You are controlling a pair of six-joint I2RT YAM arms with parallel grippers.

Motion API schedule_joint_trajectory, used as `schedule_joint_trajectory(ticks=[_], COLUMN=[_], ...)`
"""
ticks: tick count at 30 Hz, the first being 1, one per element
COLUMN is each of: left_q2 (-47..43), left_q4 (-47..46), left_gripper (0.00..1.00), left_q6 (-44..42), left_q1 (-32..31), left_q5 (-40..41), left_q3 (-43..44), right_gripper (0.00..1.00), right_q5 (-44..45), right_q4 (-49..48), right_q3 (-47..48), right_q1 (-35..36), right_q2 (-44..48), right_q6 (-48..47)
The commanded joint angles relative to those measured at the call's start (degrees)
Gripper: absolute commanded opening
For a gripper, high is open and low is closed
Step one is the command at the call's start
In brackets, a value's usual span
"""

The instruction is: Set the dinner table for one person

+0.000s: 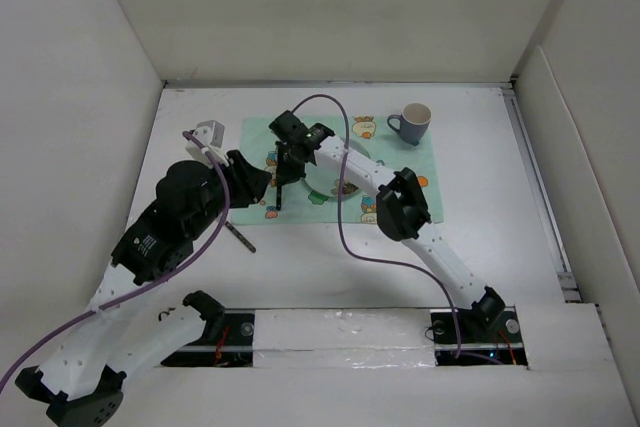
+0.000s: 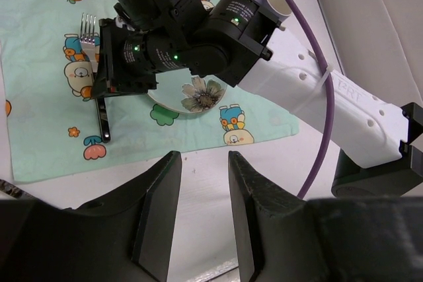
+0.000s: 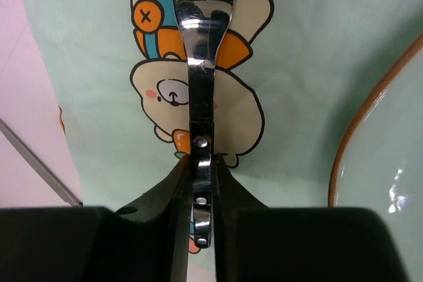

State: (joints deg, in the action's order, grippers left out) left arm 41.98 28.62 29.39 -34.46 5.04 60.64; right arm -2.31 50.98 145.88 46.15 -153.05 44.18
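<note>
The right end effector (image 3: 201,166) grasps the fork (image 3: 200,90), tines toward the tabletop's (image 1: 480,237) far edge, just left of the plate (image 3: 390,176); the left end effector (image 2: 203,163) is released.

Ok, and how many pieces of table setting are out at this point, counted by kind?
Placemat cloth: 1
Plate: 1
Mug: 1
Fork, clamped in the right gripper over the cloth: 1
Slim dark utensil on the bare dinner table left of the cloth, kind unclear: 1
Total: 5
</note>
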Motion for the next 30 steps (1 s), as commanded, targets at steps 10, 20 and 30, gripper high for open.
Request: schedule_joint_trajectory(ticks=[10, 20, 30], left_q2=[-0.50, -1.19, -5.15], left_q4=[-0.68, 3.01, 8.90], left_gripper=[0.31, 0.00, 0.26], left_q6=[-3.01, -0.92, -0.65], left_q1=[-0.35, -0.35, -0.35], left_q5=[3.83, 3.05, 6.83], left_q3=[2.72, 14.05, 22.76], right_gripper=[0.49, 0.00, 0.62], right_q5=[4.93, 8.89, 13.29], right_q4=[-6.59, -21.53, -15.66], right_q3=[-5.68, -30.65, -14.68], right_q1=[0.34, 14.73, 22.49], right_q2=[13.90, 27.12, 13.58], right_q6=[-1.47, -6.92, -8.59])
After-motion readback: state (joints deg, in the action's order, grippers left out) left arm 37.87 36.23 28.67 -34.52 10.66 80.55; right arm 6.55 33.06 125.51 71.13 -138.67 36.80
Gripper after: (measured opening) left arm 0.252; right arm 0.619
